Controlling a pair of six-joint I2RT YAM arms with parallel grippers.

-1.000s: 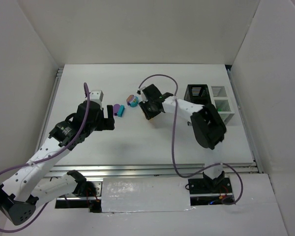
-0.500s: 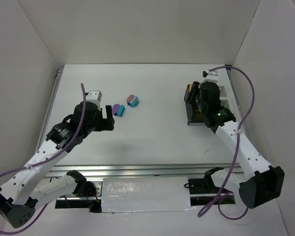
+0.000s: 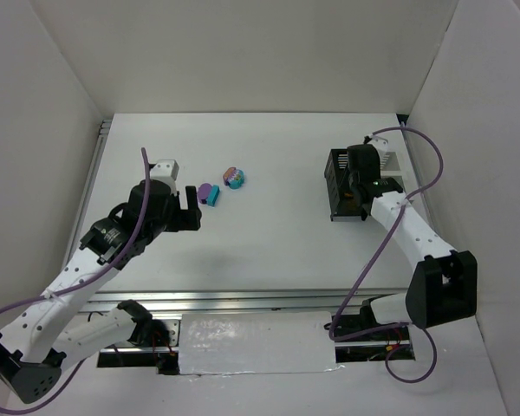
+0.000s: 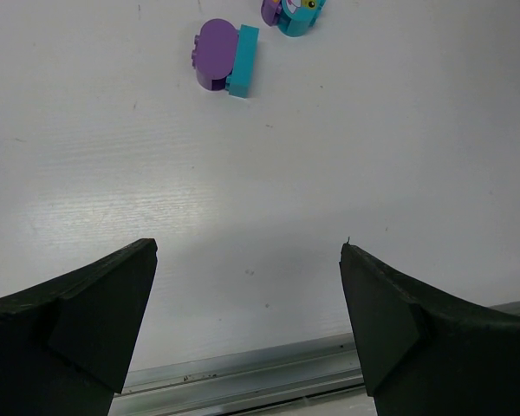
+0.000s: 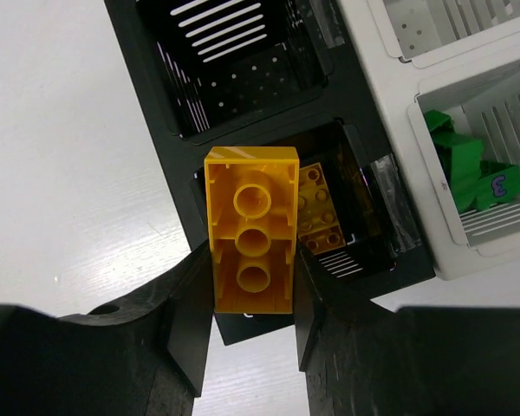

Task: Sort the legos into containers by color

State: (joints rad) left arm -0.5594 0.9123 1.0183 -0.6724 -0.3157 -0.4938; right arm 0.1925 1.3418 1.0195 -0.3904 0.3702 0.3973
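Observation:
My right gripper (image 5: 253,264) is shut on a yellow lego (image 5: 250,217), held underside-up above the near compartment of the black container (image 5: 178,165). Another yellow lego (image 5: 319,210) lies in that compartment; the far compartment holds nothing. From above, the right gripper (image 3: 352,192) hangs over the black container (image 3: 336,163). A purple-and-teal lego pair (image 3: 209,192) and a pink-and-teal pair (image 3: 234,178) lie mid-table. The left gripper (image 3: 192,208) is open just left of them. In the left wrist view the purple-and-teal pair (image 4: 227,67) lies well ahead of the empty left gripper (image 4: 247,251).
One white container with two compartments stands right of the black one. The nearer white compartment (image 5: 503,251) holds green legos (image 5: 464,165); the farther one (image 5: 377,22) looks empty. The white container stands close to the table's right edge. A metal rail (image 4: 260,373) runs along the table's edge.
The right arm swung from beside the mid-table legos across to the black container, carrying the yellow lego, and has settled over it. The left arm barely moved.

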